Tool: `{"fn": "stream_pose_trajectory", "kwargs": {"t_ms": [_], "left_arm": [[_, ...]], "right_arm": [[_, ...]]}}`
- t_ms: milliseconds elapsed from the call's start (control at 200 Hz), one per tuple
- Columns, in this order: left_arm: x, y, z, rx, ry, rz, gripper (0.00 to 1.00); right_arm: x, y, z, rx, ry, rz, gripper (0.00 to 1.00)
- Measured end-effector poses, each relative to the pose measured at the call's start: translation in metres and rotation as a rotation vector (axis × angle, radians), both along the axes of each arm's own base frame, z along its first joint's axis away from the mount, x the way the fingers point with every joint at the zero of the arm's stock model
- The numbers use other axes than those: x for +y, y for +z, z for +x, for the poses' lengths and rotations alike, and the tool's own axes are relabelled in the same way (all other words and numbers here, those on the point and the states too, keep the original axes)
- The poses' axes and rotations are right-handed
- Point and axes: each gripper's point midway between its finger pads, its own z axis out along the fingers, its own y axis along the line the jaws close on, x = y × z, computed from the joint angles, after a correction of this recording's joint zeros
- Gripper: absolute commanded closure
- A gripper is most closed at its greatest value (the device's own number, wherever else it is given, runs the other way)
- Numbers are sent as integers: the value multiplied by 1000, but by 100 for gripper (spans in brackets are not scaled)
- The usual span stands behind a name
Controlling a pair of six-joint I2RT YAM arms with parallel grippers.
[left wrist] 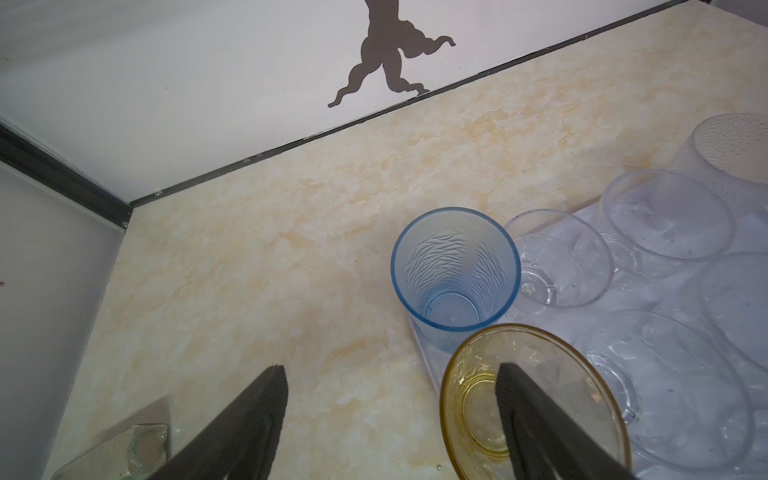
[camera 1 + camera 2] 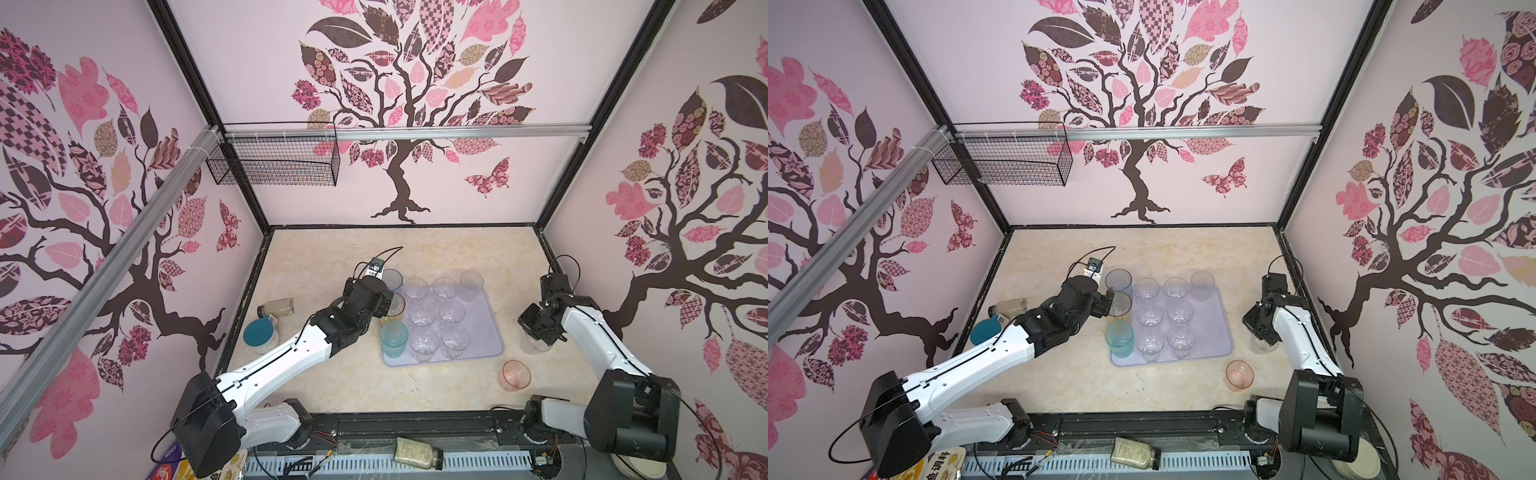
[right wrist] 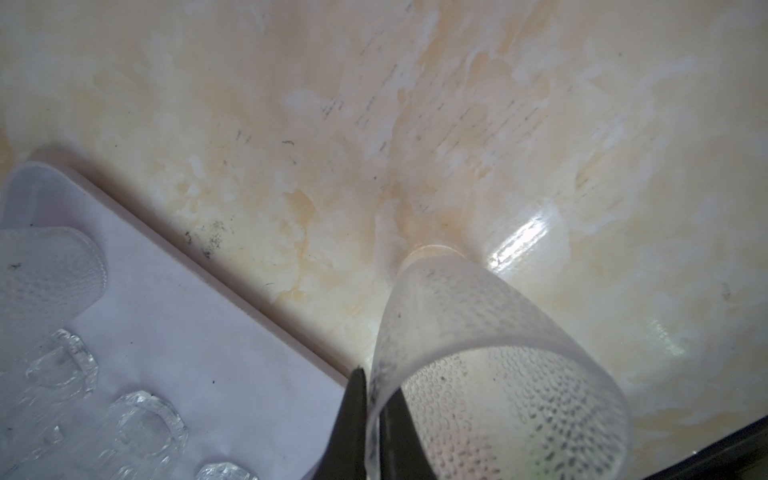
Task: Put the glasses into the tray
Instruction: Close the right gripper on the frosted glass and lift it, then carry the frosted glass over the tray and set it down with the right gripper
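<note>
One clear dimpled glass (image 3: 490, 357) appears to stand on the table (image 3: 415, 124) just beside the tray (image 3: 187, 324), off its right side in both top views. The right gripper (image 3: 376, 399) pinches its wall near the rim, one finger inside and one outside. That thin bite on a slick wall is the main risk, I judge. On lifting, the glass may swing, slip or tip, and its foot may catch the tray's raised rim or knock the other dimpled glass (image 2: 471, 284) at the far corner. Across the tray the left gripper (image 1: 390, 372) has its jaws spread wide, one finger above the amber glass (image 1: 469, 395) at the tray's left edge. Coming down askew could topple it into the blue-grey glass (image 1: 455, 270) or the clear ones beside it. The pink glass (image 2: 515, 374) waits on the table, apart from the tray. In both top views the right wrist covers most of the pinched glass, and the left fingers are hidden too. Whether the blue-grey glass's foot sits fully inside the rim I cannot tell
</note>
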Motion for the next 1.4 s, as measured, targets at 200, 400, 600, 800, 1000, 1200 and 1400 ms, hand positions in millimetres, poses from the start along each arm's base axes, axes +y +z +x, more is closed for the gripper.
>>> {"fn": "stream_pose_trajectory", "kwargs": {"t_ms": [200,400,600,800,1000,1200,1400], "left_arm": [[9,-1,5,2,29,4,18],[10,-3,6,6,34,5,18],[14,-5,10,11,53,4,18],[19,-16,15,39,85,-5,18],[19,-21,16,52,91,-3,18],[17,-31,17,73,90,13,18],[16,-39,20,92,90,22,19]], "right_arm": [[23,23,34,-60,142,-22,100],[31,30,50,-63,224,-52,100],[54,54,55,-70,350,-130,100],[102,60,47,-59,543,-167,100],[139,35,44,1,677,-139,100],[147,12,53,38,708,-131,100],[152,-3,61,58,726,-124,100]]}}
